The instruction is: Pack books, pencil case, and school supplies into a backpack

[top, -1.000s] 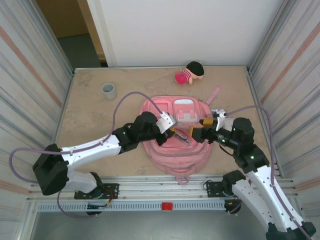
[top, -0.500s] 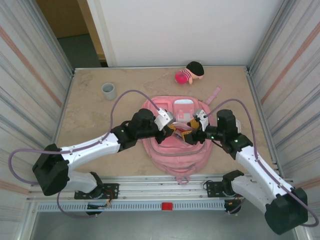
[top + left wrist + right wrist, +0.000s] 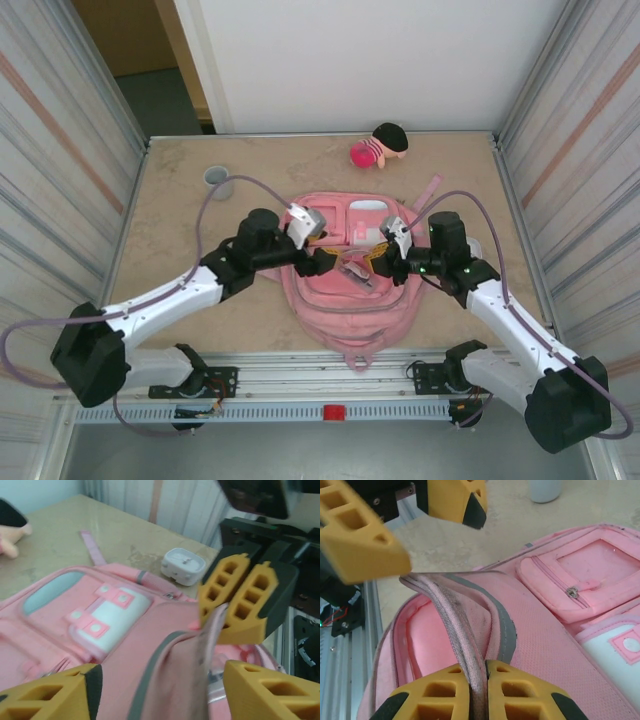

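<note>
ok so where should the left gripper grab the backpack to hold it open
Pinch the backpack by its raised zip edge, just along from where the right gripper clamps it. Bring the open left gripper in from the left side, jaws astride it: it stands up as a thin ridge.

Place: robot lab test cell.
Evidence: robot arms [image 3: 170,295] are sitting bolted to a metal rail [image 3: 300,380]; striped panels [image 3: 50,170] are boxing in the table [image 3: 170,225].
</note>
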You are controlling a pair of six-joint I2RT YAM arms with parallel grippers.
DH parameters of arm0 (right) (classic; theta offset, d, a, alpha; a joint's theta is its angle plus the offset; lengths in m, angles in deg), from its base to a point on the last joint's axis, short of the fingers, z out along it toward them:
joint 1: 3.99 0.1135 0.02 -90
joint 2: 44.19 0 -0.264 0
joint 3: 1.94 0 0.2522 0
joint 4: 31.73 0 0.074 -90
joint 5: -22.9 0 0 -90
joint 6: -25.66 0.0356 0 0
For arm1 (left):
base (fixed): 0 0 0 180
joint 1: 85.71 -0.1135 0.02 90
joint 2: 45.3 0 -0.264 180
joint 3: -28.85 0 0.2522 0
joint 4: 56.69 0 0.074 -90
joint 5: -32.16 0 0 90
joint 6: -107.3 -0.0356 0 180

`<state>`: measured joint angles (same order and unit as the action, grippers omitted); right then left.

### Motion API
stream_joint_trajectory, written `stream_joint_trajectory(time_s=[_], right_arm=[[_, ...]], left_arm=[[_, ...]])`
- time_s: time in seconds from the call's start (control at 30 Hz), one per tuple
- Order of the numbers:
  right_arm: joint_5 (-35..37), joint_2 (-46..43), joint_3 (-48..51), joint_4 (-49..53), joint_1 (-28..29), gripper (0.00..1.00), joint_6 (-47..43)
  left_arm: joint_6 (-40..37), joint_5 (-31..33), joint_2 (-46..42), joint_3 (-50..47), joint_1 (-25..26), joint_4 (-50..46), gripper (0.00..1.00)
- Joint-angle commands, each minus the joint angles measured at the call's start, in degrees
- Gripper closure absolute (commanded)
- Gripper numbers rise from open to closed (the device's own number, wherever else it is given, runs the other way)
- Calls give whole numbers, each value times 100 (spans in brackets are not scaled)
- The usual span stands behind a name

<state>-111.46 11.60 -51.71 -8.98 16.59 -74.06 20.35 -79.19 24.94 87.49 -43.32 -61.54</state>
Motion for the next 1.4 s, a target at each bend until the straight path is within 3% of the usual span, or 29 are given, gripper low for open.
stream_joint_trajectory(time_s=[0.0, 0.13, 0.4, 0.6, 0.77, 1.17, 1.37], right_arm=[[-473, -229, -238, -161, -28, 93, -3], [-425, -381, -157, -174, -131, 94, -22], [-841, -343, -185, -127, -418, 94, -21], [-824, -366, -286, 150, -525, 94, -136], [-698, -348, -254, 190, -856, 96, -90], [-904, -172, -292, 111, -1082, 98, 101], [-695, -139, -284, 51, -1082, 100, 224]], left_arm=[[427, -523, -402, -440, -468, -39, 29], [304, -1161, -555, -835, -975, -11, 26], [-530, -1805, -60, -1113, -1055, 196, 15], [-715, -2702, 483, -977, -1097, 300, 17], [-728, -3054, 445, -1137, -1174, 458, 19], [-733, -3342, 1006, -1106, -1172, 714, 39], [-663, -3618, 1002, -1068, -1158, 761, 59]])
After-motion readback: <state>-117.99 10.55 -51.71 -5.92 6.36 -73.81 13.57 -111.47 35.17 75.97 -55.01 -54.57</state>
